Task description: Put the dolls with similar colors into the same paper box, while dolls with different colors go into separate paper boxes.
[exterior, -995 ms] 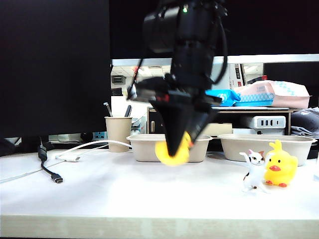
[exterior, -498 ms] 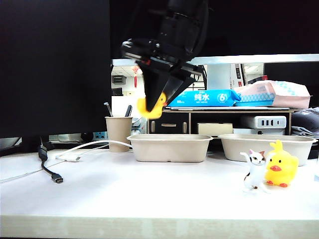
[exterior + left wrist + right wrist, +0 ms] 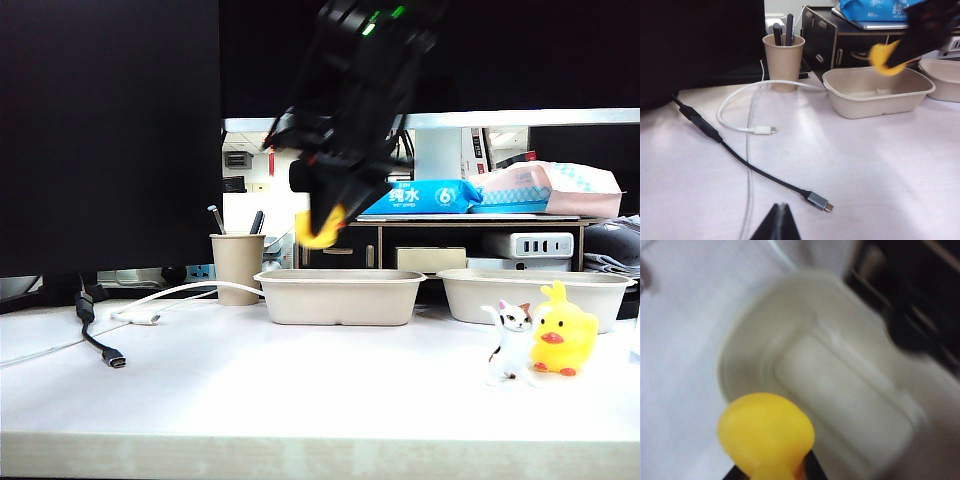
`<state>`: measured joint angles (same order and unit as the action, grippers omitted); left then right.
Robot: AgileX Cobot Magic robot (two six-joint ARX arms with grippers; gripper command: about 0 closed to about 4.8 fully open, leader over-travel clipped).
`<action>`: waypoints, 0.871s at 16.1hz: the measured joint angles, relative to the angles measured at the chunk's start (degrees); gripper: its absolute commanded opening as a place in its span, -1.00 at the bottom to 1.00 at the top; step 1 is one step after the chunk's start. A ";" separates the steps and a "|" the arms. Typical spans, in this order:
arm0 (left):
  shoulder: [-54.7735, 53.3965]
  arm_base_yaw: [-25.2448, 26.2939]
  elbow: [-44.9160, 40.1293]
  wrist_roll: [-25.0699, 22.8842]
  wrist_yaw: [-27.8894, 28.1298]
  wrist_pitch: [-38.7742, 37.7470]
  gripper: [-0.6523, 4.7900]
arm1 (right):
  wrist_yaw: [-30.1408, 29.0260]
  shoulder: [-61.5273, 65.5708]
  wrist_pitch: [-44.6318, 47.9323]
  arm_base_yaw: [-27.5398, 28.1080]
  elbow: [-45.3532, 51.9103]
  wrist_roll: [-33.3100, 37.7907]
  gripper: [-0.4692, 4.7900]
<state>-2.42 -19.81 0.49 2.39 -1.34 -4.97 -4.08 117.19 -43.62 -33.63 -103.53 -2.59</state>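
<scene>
My right gripper [image 3: 326, 222] hangs in the air above the left paper box [image 3: 340, 296], shut on a yellow duck doll [image 3: 320, 230]. The right wrist view has the same duck [image 3: 766, 432] over that box [image 3: 840, 385], whose inside shows bare. From the left wrist view the duck [image 3: 882, 56] and the box [image 3: 875, 92] appear at a distance. A second paper box [image 3: 535, 292] stands to the right. In front of it on the table stand a white calico cat doll [image 3: 510, 343] and another yellow duck [image 3: 563, 335]. My left gripper [image 3: 780, 216] is shut and holds nothing, low over the table near the cables.
A paper cup with pens [image 3: 238, 265] stands left of the boxes. A white cable [image 3: 747, 127] and a black USB cable [image 3: 760, 172] lie on the table's left part. A dark shelf [image 3: 450, 235] with wipe packs sits behind the boxes.
The right gripper lifted the duck from table level in front of the left box up to the left, then shifted slightly right and lower over that box.
</scene>
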 measured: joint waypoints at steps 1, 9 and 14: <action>0.00 0.00 0.00 0.00 0.00 0.00 -0.78 | -0.04 1.90 -0.04 -0.02 -2.08 -0.15 -0.39; 0.00 0.00 0.00 0.00 0.00 0.00 -0.78 | -0.02 11.41 -2.45 -0.04 -12.90 -0.28 0.09; -0.02 0.00 0.00 0.00 0.00 0.02 -0.78 | 0.46 11.54 -4.55 -0.02 -14.73 -0.33 0.26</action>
<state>-2.44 -19.81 0.49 2.39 -1.34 -4.95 -3.62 128.73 -48.16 -33.65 -118.26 -2.92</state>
